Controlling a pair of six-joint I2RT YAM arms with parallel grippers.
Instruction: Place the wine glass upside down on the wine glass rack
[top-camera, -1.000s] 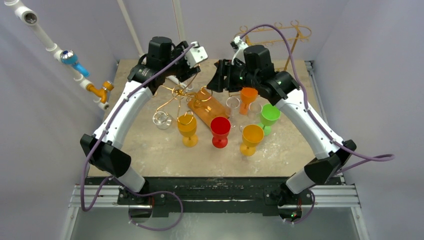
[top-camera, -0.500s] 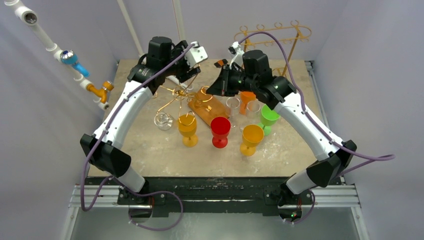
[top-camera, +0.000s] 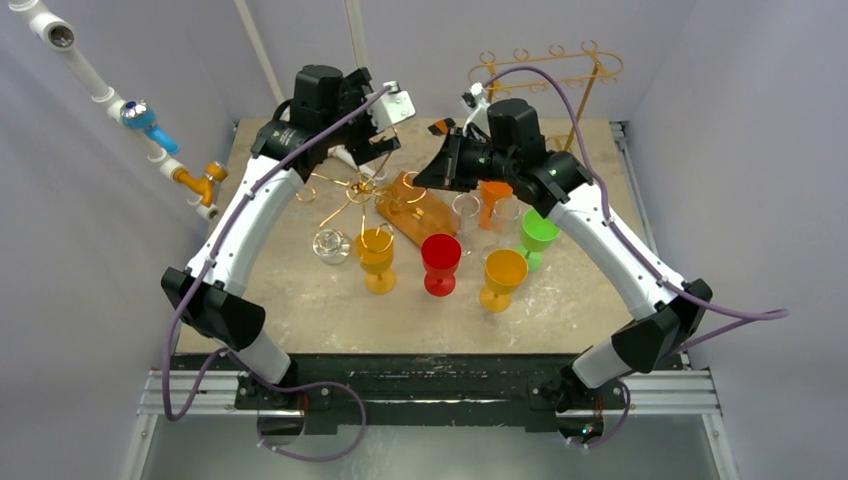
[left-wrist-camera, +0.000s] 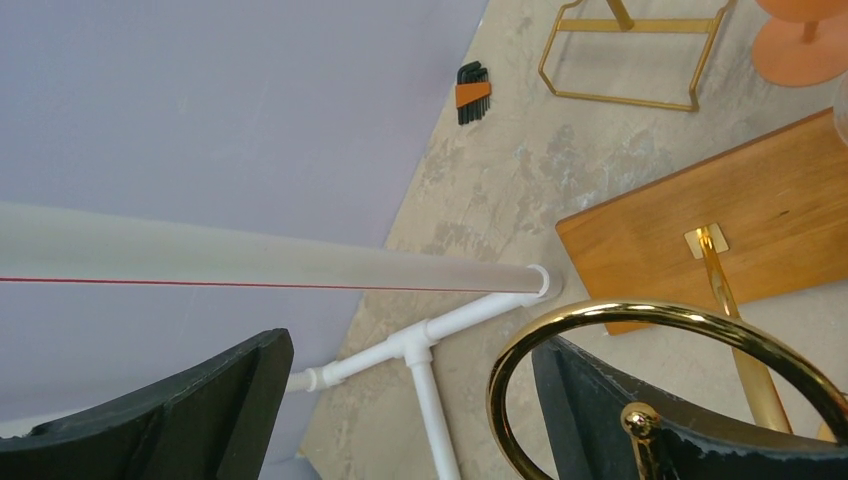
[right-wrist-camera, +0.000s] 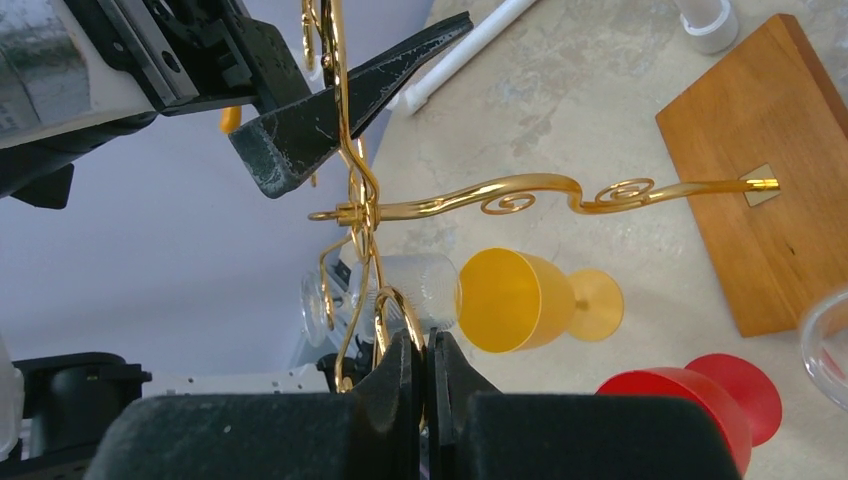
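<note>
The wine glass rack (top-camera: 356, 188) is gold wire on a wooden base (top-camera: 424, 214); its curled arm (right-wrist-camera: 520, 190) crosses the right wrist view. My right gripper (right-wrist-camera: 428, 345) is shut on one of its gold loops (right-wrist-camera: 392, 305). My left gripper (left-wrist-camera: 410, 415) is open near the rack's top, a gold ring (left-wrist-camera: 600, 318) in front of its right finger (left-wrist-camera: 600, 420). From the right wrist, one of its fingers (right-wrist-camera: 300, 140) shows behind a gold arm of the rack. A clear ribbed wine glass (top-camera: 329, 243) sits by the rack's left arms; whether it hangs there I cannot tell.
Yellow (top-camera: 376, 255), red (top-camera: 441, 262), amber (top-camera: 502, 275), green (top-camera: 538, 234) and orange (top-camera: 495, 198) goblets stand right of the rack, with two clear glasses (top-camera: 466, 210). A second gold rack (top-camera: 548, 68) stands at the back. White pipe (left-wrist-camera: 430, 345) lies along the left wall.
My right gripper has shut on a rack loop. My left gripper has opened wide and lifted slightly. The clear glass shifted a little.
</note>
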